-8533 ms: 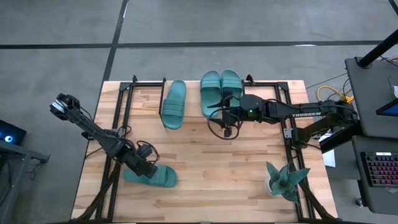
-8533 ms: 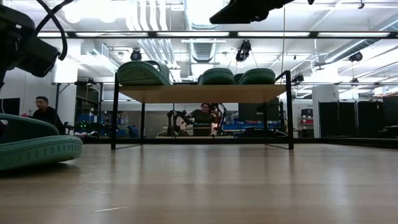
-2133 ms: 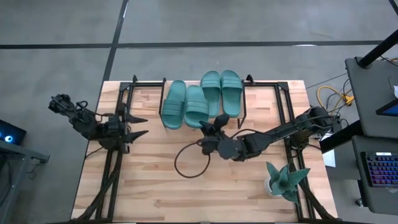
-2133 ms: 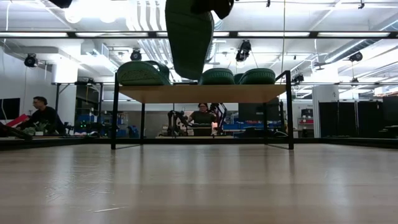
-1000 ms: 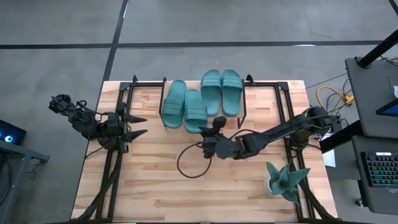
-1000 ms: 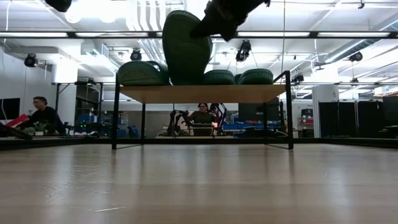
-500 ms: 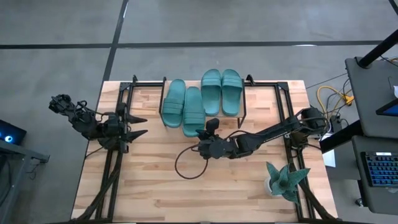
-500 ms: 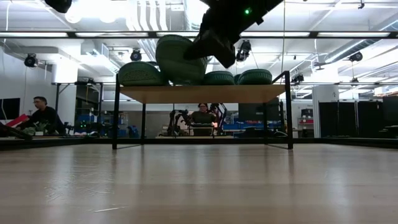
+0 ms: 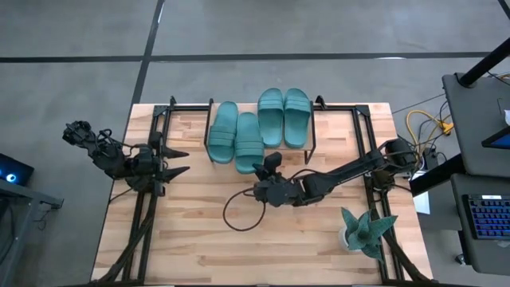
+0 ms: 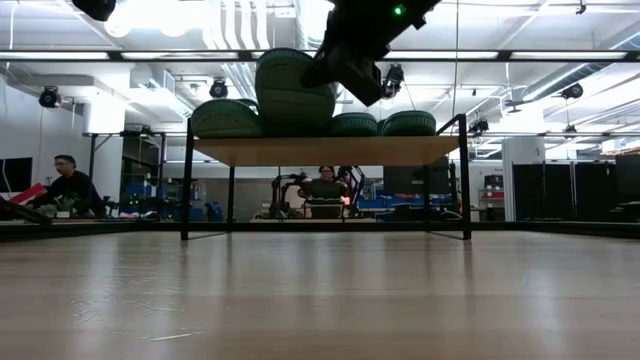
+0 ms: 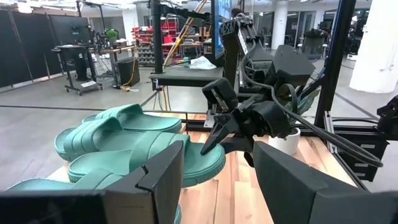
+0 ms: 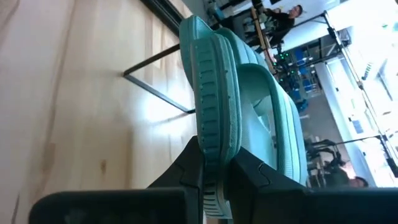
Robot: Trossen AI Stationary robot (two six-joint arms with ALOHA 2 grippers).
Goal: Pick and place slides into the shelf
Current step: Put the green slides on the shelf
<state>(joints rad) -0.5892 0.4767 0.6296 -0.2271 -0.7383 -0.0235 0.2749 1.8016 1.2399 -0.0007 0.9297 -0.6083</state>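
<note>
Right wrist view shows the right gripper [image 12: 214, 168] pinching the toe edge of the fourth slide [image 9: 248, 142], which reaches ahead of its fingers onto the shelf [image 10: 325, 150] beside its mate, evidently to settle it before release; the left gripper [image 9: 177, 159] waits open, well apart.

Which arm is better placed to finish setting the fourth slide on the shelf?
The right arm: its tool already grips that slide at its edge over the shelf. The left tool waits open near the table's left side.
</note>
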